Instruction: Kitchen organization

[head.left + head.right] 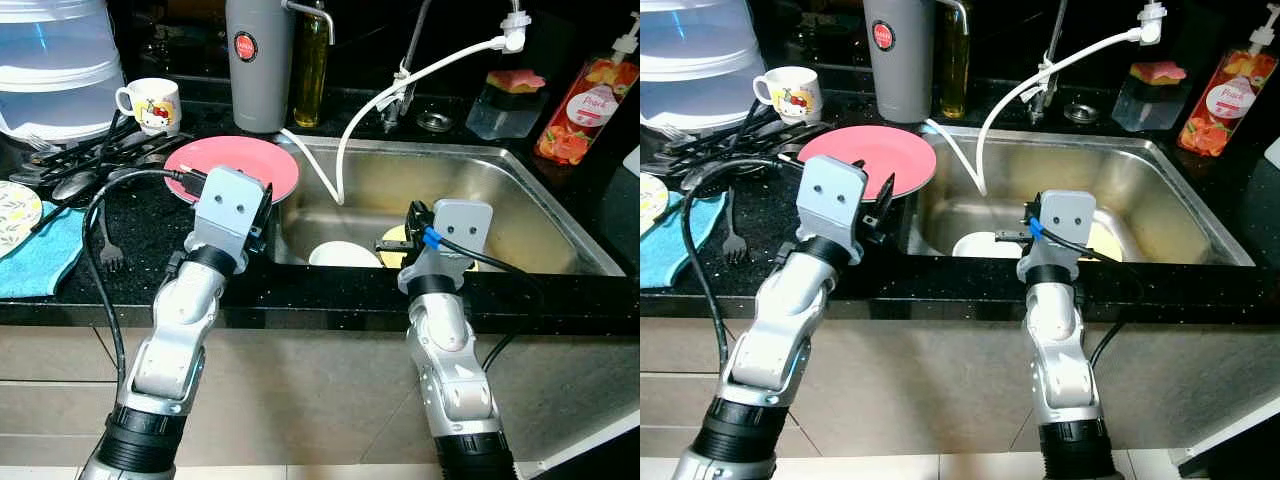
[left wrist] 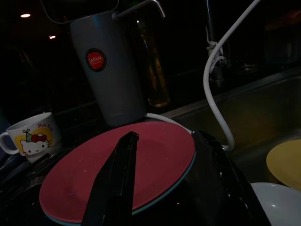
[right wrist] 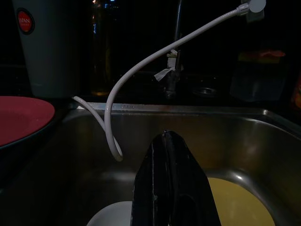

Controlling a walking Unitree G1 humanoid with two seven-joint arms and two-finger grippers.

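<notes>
Hose [image 1: 345,125] drapes into the sink [image 1: 560,225] over white [image 1: 343,254] and yellow [image 3: 240,207] plates. Left gripper [image 2: 174,183] spread beside the pink plate [image 1: 235,165]; right gripper [image 3: 170,188] pressed together.

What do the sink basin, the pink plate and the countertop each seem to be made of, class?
Sink basin: probably stainless steel, a brushed grey surface with soft reflections. Pink plate: likely glazed ceramic or melamine; smooth, evenly coloured, slightly glossy. Countertop: seemingly polished black granite or similar stone, dark with tiny bright speckles.
</notes>
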